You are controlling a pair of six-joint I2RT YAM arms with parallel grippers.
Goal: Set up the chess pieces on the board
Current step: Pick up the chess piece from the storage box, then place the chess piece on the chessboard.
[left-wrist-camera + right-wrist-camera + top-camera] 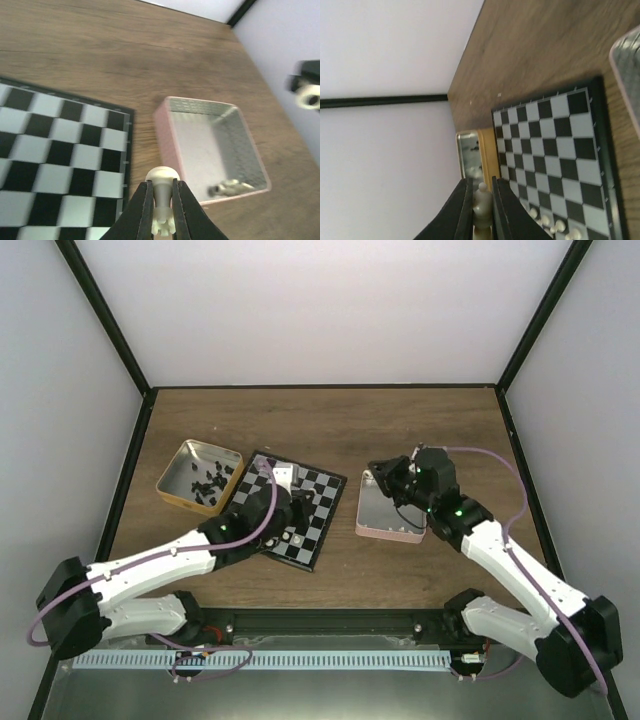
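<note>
Both grippers clamped on a cream-white piece, either side of the board.

Far left, gold tin [178,462] with black pieces [205,480]. Then left gripper [161,189], pinched tight on a white rook [162,175], above the board [322,488] by its right rim. White pieces [559,226] lined along one board edge. Further right, pink tin [161,131], few pieces left; above it right gripper [481,186], closed on a pale piece [481,200]. Risk: narrow hold on round stems, so tilt on release, toppling neighbours or straddling squares.
</note>
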